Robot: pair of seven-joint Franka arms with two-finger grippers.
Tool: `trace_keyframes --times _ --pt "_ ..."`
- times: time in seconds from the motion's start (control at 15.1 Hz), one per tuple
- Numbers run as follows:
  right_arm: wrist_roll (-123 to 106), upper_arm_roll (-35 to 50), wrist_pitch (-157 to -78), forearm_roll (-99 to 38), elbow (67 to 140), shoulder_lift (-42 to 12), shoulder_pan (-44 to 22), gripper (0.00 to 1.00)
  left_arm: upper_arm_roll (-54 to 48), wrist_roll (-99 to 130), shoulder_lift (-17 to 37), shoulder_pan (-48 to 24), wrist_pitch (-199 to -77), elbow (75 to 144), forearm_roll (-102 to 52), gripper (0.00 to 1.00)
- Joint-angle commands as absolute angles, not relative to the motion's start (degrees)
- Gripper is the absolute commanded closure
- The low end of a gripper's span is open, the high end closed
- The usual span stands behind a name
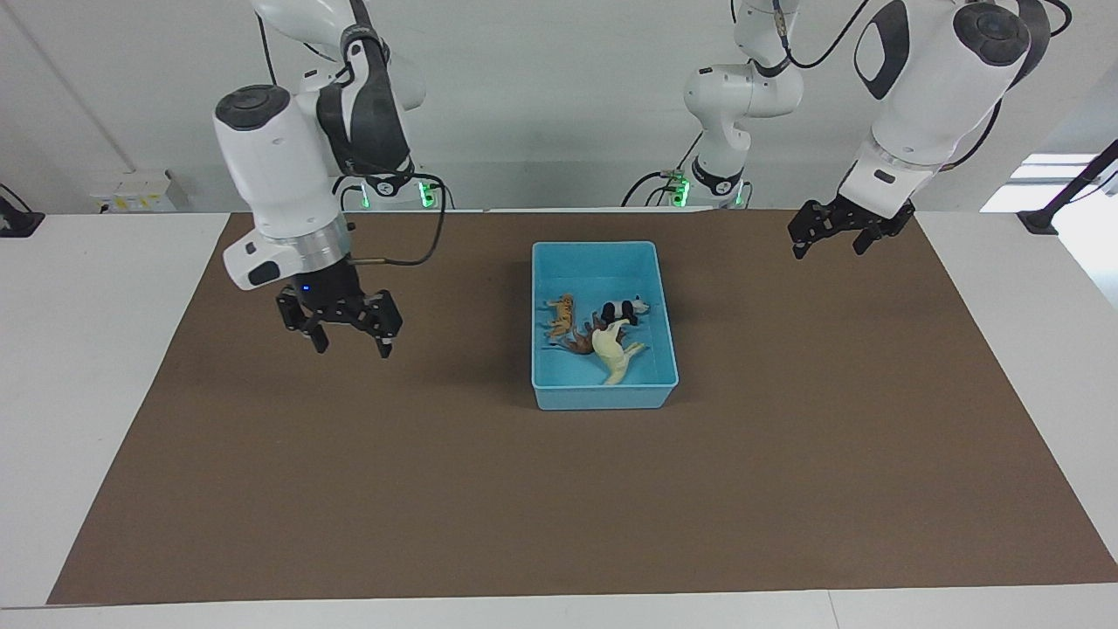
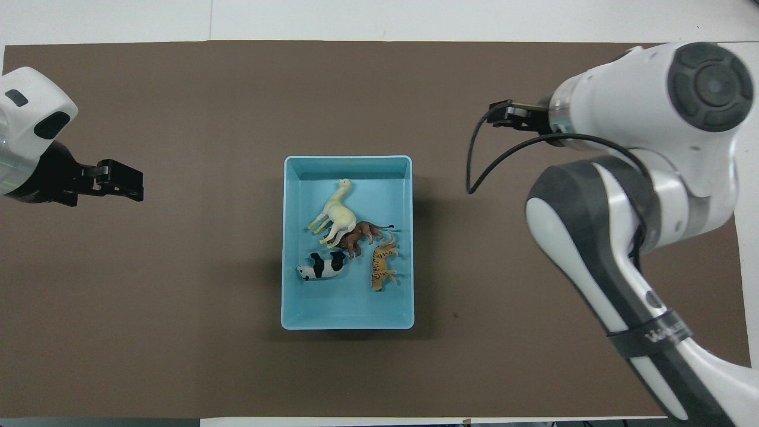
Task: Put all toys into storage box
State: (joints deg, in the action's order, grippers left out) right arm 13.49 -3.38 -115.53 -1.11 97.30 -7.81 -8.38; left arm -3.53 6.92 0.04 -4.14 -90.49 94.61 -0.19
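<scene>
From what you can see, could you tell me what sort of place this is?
Probably a robotics lab: two white arms are mounted at a white table covered by a brown mat, with only a storage box of toys on it.

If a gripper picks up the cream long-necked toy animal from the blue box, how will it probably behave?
The cream toy animal looks like moulded plastic, so probably stiff and light. It lies on its side against the brown lion in the blue box, so lifting it may disturb the lion. Its thin neck and legs and smooth surface could let it twist or slip in a grip.
</scene>
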Motion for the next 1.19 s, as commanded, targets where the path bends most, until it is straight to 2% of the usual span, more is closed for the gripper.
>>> trace_keyframes --times 0.0,0.27,0.46,0.6,1.13 --pt "6.18 -2.46 -107.96 -1.85 97.82 -3.44 -3.27 0.00 -2.73 6.15 0.09 -5.01 -91.06 94.48 -0.79 0.00" --pt "-0.35 -2.46 -96.01 -1.85 94.76 0.35 2.80 0.00 -2.81 6.15 -0.35 -4.92 -91.23 94.48 -0.79 0.00" --pt "-0.62 -2.46 -85.91 -0.80 86.87 -0.17 3.78 0.00 -2.81 6.24 -0.35 -4.40 -91.05 94.48 -0.79 0.00" --pt "-0.70 -2.46 -81.40 -0.18 84.82 -0.53 4.83 0.00 -2.81 6.24 -0.35 -4.13 -91.05 94.48 -0.79 0.00" --pt "-3.78 -2.46 -84.72 1.85 88.50 0.00 7.03 0.00 -2.81 6.24 -0.35 -4.13 -90.97 94.57 -0.79 0.00"
